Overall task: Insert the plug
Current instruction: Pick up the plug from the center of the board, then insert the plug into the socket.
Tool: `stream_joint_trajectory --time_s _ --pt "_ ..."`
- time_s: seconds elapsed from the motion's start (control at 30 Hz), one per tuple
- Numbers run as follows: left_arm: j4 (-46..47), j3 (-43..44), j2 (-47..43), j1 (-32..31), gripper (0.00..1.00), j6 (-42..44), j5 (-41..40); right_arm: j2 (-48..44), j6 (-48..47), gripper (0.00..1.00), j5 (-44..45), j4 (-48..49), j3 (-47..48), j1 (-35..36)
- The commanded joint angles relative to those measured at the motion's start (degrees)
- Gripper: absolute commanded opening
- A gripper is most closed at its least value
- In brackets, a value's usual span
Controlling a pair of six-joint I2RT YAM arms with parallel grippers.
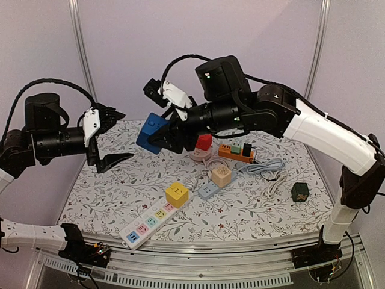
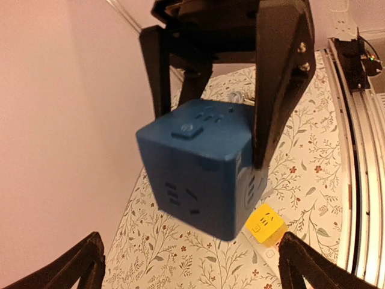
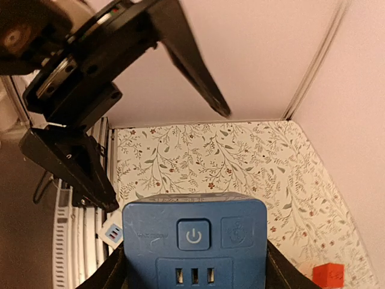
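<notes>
Here we go: my right end effector (image 1: 163, 137) is up in the air, and its two black fingers are pinching the blue cube socket (image 1: 149, 129) from opposite sides. The cube sits right between the fingertips, tilted, well above the floral worktop (image 1: 240, 211).

My left end effector (image 1: 119, 135) is off to the cube's left with its fingers spread wide. One finger is high and one low, the gap faces the cube, and it touches nothing.

Below my right end effector and a little nearer the bases, a yellow cube (image 1: 176, 194) sits at the end of a white power strip (image 1: 144, 229). Behind the grip on the arm's side stand a red cube (image 1: 204, 141) and an orange strip (image 1: 234, 153). A green cube (image 1: 299, 191) lies well apart, far to the right.

The left wrist camera gives what the overhead view cannot. It shows the cube's faces close up, one with a small raised button and others with socket slots, and a black finger pressed flat against the right-hand face. My own two fingertips sit low in the corners there, wide apart, with the cube ahead of them.

The right wrist camera shows the cube's near face filling the gap between my fingers. It has a power symbol button and three small slots beneath. Beyond it the other end effector hangs spread against the wall.

I cannot make out a loose plug in any view.
</notes>
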Motion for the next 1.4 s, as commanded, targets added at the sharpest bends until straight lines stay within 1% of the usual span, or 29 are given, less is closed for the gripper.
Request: stream_joint_trajectory --time_s 0.0,0.03,0.07,0.13,0.2,0.27,0.4,0.47,0.5,0.6,0.73,0.87,0.93,0.97,1.07,1.23,1.37 --pt "2.19 -8.03 -7.51 7.79 1.0 -7.03 -0.42 0.1 32.53 0.0 -11.42 0.94 0.89 -8.48" --pt "3.03 -10.48 -9.38 8.95 0.99 -8.8 -0.55 0.27 38.28 0.0 -15.58 2.13 0.26 -9.48" --pt "3.76 -13.18 -11.34 10.26 1.0 -10.89 -0.58 0.5 40.96 0.0 -19.3 3.23 -0.3 -9.99" --pt "5.09 -18.07 -14.84 13.19 0.99 -15.62 -0.49 1.01 44.8 0.0 -21.62 3.79 -0.4 -10.09" --pt "4.89 -22.58 -17.33 15.7 0.99 -16.65 -1.07 1.47 46.2 0.0 -20.66 3.31 -0.6 -10.06" --pt "2.75 -26.56 -18.38 17.13 0.99 -12.38 -3.57 1.57 46.81 0.0 -16.46 2.15 -1.41 -9.93" --pt "-1.63 -34.74 -18.14 19.05 0.99 0.61 -16.64 2.66 46.29 0.0 -1.35 -1.94 -3.49 -6.62" --pt "-5.98 -37.63 -17.73 20.53 1.0 4.26 -19.18 5.11 45.34 0.0 2.99 -3.97 -3.61 -4.27" --pt "-8.83 -37.91 -17.22 21.29 0.99 4.52 -19.43 6.07 44.79 0.0 6.32 -4.64 -3.72 -3.04" --pt "-16.5 -37.55 -14.9 23.86 0.99 3.25 -18.02 10.35 42.98 0.0 10.28 -6.22 -3.63 0.09" --pt "-20.71 -37.08 -11.61 25.87 0.99 0.19 -17.54 15.13 42.29 0.0 13.63 -7.24 -3.5 2.54" --pt "-19.0 -36.52 -5.83 29.47 0.99 -4.25 -16.28 18.27 40.18 0.0 16.12 -7.53 -3.32 5.5" --pt "-15.92 -37.25 -3.48 29.96 1.0 -6.24 -18.44 19.34 38.29 0.0 16.61 -7.43 -3.92 6.51" --pt "-14.77 -37.32 -2.74 30.14 1.0 -6.98 -18.28 20.06 37.8 0.0 15.76 -7.4 -4.1 6.69" --pt "-12.37 -36.78 -1.34 30.29 0.99 -9.61 -15.71 22.34 36.99 0.0 14.24 -7.13 -3.56 6.74" --pt "-12.19 -37.0 -0.9 30.63 0.99 -9.69 -15.36 23.41 37.37 0.0 17.4 -6.89 -3.6 6.73" --pt "-11.88 -37.12 -0.6 30.91 1.0 -9.82 -14.59 24.03 36.59 0.0 15.49 -4.41 -4.63 6.65"
